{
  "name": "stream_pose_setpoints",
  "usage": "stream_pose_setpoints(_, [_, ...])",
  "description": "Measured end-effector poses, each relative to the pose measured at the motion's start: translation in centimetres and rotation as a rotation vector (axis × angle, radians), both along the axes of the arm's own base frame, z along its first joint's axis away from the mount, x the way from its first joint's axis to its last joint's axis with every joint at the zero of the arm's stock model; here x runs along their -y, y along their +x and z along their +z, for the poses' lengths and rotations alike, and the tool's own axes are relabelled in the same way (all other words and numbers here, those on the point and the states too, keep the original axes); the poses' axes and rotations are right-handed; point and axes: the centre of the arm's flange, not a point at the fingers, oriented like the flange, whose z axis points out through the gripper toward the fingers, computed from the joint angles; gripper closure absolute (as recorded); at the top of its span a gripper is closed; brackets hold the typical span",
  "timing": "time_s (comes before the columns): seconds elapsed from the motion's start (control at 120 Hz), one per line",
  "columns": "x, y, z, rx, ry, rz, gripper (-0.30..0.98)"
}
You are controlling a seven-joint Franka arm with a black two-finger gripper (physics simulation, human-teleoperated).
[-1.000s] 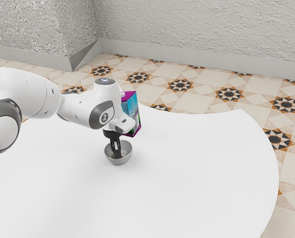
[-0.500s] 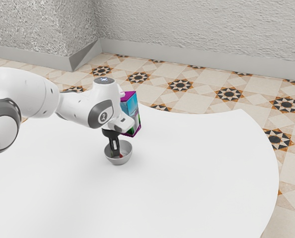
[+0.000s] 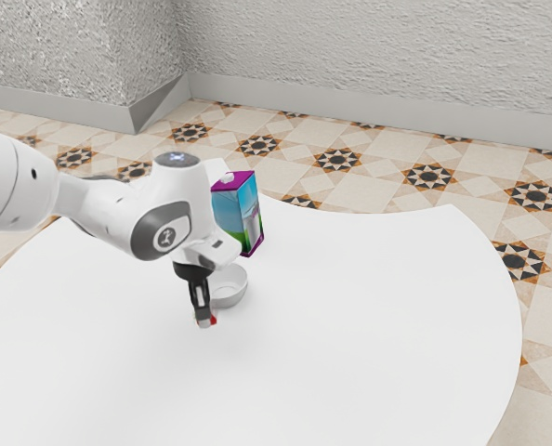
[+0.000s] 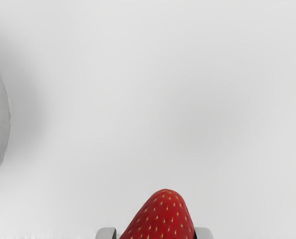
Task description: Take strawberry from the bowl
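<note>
Strawberry [image 4: 162, 219], likely light and easily bruised, is gripped in my hand [image 3: 204, 321] by its flanks, the safest hold, outside the rim of the bowl [image 3: 239, 292].

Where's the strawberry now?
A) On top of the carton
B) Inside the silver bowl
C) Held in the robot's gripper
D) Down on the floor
C, because the strawberry sits squeezed between the two fingers of the gripper, outside the bowl.
</note>
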Motion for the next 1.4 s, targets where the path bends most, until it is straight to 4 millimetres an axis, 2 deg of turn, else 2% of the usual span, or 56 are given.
stream_pose_setpoints(0.15, [1.0, -0.6, -2.4, -0.043, 0.009, 0.032, 0.61])
stream_pose_setpoints(0.317, [1.3, -0.1, -5.6, -0.079, 0.018, 0.074, 0.61])
stream_pose_setpoints(0.367, [1.3, 0.1, -6.0, -0.081, 0.020, 0.085, 0.60])
stream_pose_setpoints(0.5, [1.8, 0.3, -4.9, -0.057, 0.006, 0.108, 0.33])
stream_pose_setpoints(0.567, [2.1, 0.5, -2.1, -0.007, -0.003, 0.113, 0.24])
stream_pose_setpoints(0.633, [2.7, 0.6, 3.4, 0.082, -0.020, 0.123, 0.18])
stream_pose_setpoints(0.683, [3.0, 0.6, 9.2, 0.160, -0.037, 0.146, 0.14])
stream_pose_setpoints(0.742, [3.5, 2.1, 17.3, 0.247, -0.058, 0.183, 0.11])
stream_pose_setpoints(0.792, [3.8, 2.7, 23.1, 0.286, -0.069, 0.215, 0.08])
stream_pose_setpoints(0.85, [3.7, 2.3, 29.8, 0.328, -0.060, 0.232, 0.06])
stream_pose_setpoints(0.9, [2.5, 1.3, 33.1, 0.333, -0.045, 0.255, 0.05])
stream_pose_setpoints(0.967, [-2.3, -0.4, 37.2, 0.336, -0.028, 0.349, 0.04])
stream_pose_setpoints(1.025, [-5.9, -1.8, 38.1, 0.300, -0.003, 0.424, 0.03])
stream_pose_setpoints(1.075, [-7.1, -2.3, 37.6, 0.251, 0.015, 0.456, 0.02])
stream_pose_setpoints(1.242, [-4.8, -2.0, 33.8, 0.113, 0.050, 0.436, 0.01])
stream_pose_setpoints(1.4, [-4.6, -2.1, 33.0, 0.074, 0.063, 0.446, 0.00])
